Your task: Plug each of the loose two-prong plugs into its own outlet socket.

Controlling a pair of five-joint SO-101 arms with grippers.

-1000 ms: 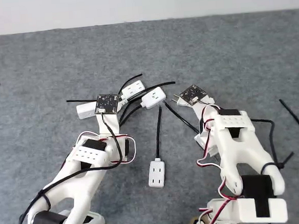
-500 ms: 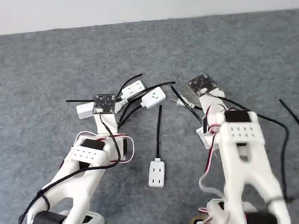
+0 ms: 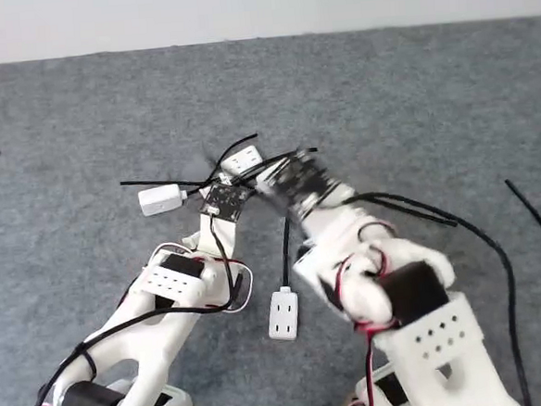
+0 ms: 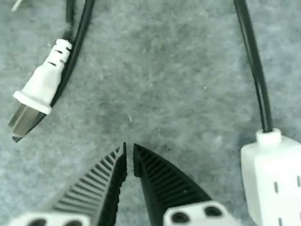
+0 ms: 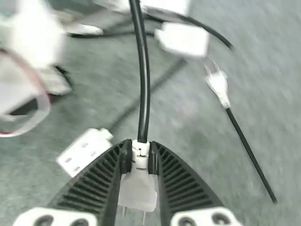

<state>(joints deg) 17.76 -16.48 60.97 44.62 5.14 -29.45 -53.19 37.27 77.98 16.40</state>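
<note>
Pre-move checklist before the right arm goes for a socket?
1. Right gripper clamped on white two-prong plug: ok.
2. That plug's prongs facing a socket: not ok, they point back toward the wrist.
3. White plastic outlet block nearby, sockets up: ok.
4. Left gripper empty: ok, shut on nothing.
5. Plug's black cord free of snags: cannot tell.
</note>
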